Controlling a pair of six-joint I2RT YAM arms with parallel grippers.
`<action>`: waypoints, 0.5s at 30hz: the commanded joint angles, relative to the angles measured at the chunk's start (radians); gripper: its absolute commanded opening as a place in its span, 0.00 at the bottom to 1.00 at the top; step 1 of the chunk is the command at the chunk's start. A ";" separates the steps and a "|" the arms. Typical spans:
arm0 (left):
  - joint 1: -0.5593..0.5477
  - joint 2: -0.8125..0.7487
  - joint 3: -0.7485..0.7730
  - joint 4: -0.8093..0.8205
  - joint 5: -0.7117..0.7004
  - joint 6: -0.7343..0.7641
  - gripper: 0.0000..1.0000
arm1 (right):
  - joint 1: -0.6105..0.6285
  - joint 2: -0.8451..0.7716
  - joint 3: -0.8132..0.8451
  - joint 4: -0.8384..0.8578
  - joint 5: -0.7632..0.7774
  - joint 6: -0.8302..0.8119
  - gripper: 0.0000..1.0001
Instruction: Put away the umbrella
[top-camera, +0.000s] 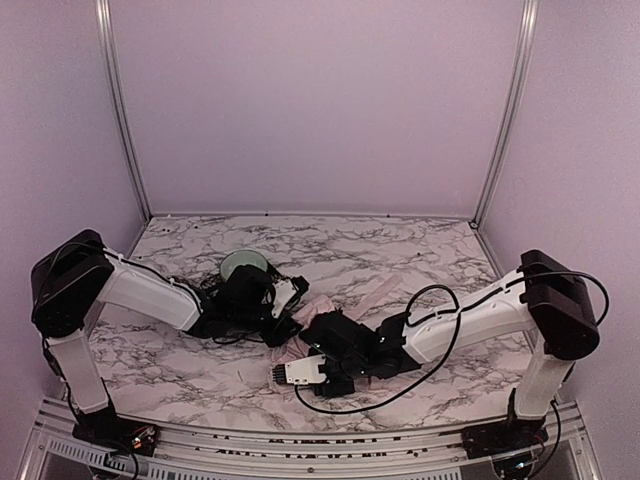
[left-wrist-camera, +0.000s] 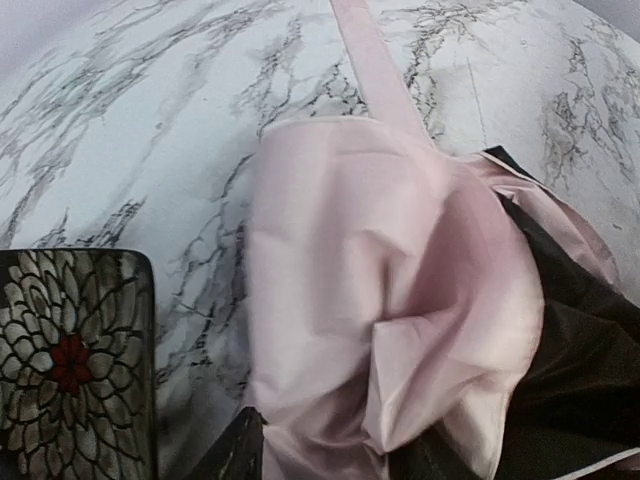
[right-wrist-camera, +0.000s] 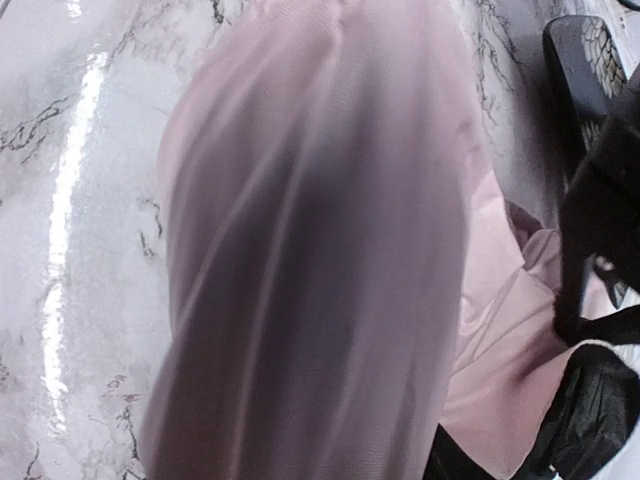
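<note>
The umbrella (top-camera: 322, 303) lies crumpled at the table's middle, pale pink fabric with black lining, under both arms. In the left wrist view its pink fabric (left-wrist-camera: 380, 290) fills the middle of the frame, with black lining (left-wrist-camera: 580, 370) at the right and a pink strip (left-wrist-camera: 375, 60) running away. The folds bunch together at the bottom edge, where my left gripper (top-camera: 294, 318) is opening. My right gripper (top-camera: 314, 334) is pressed into the fabric beside it. In the right wrist view the fabric (right-wrist-camera: 320, 260) drapes over the camera and hides the fingers.
A dark floral-patterned mat (left-wrist-camera: 70, 360) lies just left of the fabric and shows at the top right of the right wrist view (right-wrist-camera: 590, 50). A pale green bowl (top-camera: 243, 265) stands behind my left arm. A black cable (top-camera: 440, 340) loops by my right arm.
</note>
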 joint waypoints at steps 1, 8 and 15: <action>0.059 -0.037 0.019 0.029 -0.162 -0.045 0.49 | 0.005 0.016 -0.078 -0.186 -0.186 0.118 0.28; 0.148 -0.163 0.024 0.054 -0.247 -0.064 0.61 | -0.012 0.015 -0.088 -0.192 -0.278 0.167 0.27; -0.051 -0.532 -0.254 0.124 -0.196 0.247 0.49 | -0.092 0.080 -0.036 -0.291 -0.498 0.229 0.26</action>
